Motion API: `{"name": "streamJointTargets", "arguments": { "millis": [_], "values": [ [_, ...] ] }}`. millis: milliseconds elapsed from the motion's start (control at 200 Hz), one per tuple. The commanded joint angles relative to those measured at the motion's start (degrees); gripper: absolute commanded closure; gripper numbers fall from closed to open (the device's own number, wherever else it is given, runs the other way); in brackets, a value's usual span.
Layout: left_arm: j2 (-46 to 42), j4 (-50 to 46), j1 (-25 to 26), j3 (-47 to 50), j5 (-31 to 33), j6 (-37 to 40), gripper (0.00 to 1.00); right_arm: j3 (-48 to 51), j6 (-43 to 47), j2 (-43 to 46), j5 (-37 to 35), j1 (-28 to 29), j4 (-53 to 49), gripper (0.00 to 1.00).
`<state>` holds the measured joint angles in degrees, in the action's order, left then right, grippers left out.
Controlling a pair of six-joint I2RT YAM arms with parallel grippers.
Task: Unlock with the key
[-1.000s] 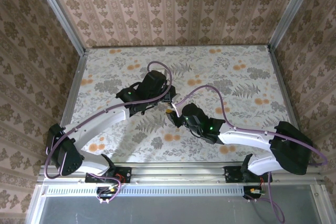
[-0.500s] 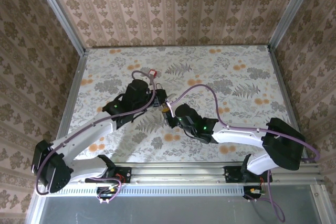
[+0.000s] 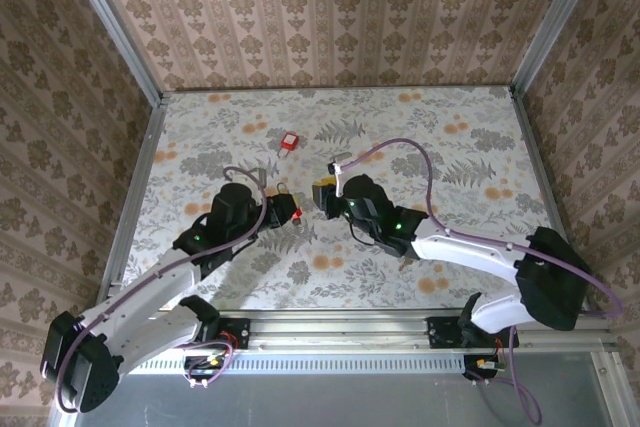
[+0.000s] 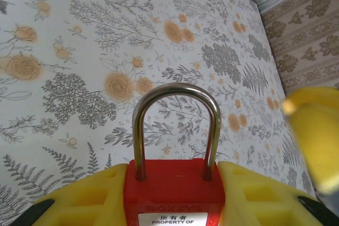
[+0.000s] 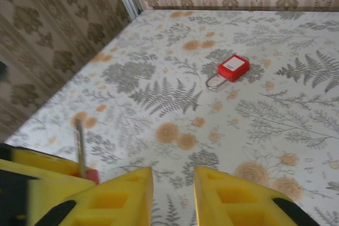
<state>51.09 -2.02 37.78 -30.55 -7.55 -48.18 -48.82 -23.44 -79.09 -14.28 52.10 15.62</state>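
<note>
Arms have backed off from nose-to-nose: left gripper (image 3: 288, 209) pulled back near-left, jaws clamped on the red padlock (image 4: 175, 191), shackle (image 4: 176, 87) closed, so not unlocked. Right gripper (image 5: 168, 175) jaws slightly apart, nothing seen between them. Key too small to find, possibly dropped; insertion likely needs redoing.

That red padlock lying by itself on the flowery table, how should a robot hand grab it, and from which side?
Take the loose padlock by its red body, coming straight down from above, with the fingers closing across its two flat side faces. It lies flat on the table, so the blocky body offers parallel sides to pinch. The thin shackle lies against the surface and would probably slip out.
</note>
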Motion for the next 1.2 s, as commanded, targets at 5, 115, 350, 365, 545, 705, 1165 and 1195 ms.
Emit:
{"name": "streamJointTargets", "arguments": {
  "millis": [5,115,350,365,545,705,1165,1195],
  "values": [
    [-2.95,6.03,-0.88,1.21,-0.97,-1.82,1.0,-1.46,-3.38,4.08,9.24,-1.34,-4.83,0.64],
    [-4.84,7.54,-0.95,1.72,-0.95,-1.67,1.0,1.07,-4.8,6.81,18.24,-3.98,-5.34,0.51],
    [-3.2,10.75,-0.79,-1.86,-3.9,-0.52,1.0,12.68,-5.49,15.12,26.94,-9.62,-0.31,0.33],
    [-2.95,11.19,-0.66,-2.15,-4.02,-0.4,1.0,13.16,-5.3,15.51,27.09,-9.77,-0.3,0.32],
    [1.92,8.24,0.01,-7.14,-4.44,2.36,1.0,18.22,-4.57,21.18,27.26,-10.55,0.26,0.27],
    [8.83,8.13,0.84,-11.02,-3.77,1.21,1.0,23.05,-2.66,27.49,26.71,-10.92,0.33,0.19],
    [13.16,14.32,3.56,-9.29,-3.86,-0.75,1.0,11.98,-2.83,5.0,40.2,-12.22,10.7,0.22],
    [13.16,15.05,3.62,-8.74,-3.92,-1.0,1.0,11.09,-2.84,4.2,40.26,-12.11,10.64,0.22]
  ]
}}
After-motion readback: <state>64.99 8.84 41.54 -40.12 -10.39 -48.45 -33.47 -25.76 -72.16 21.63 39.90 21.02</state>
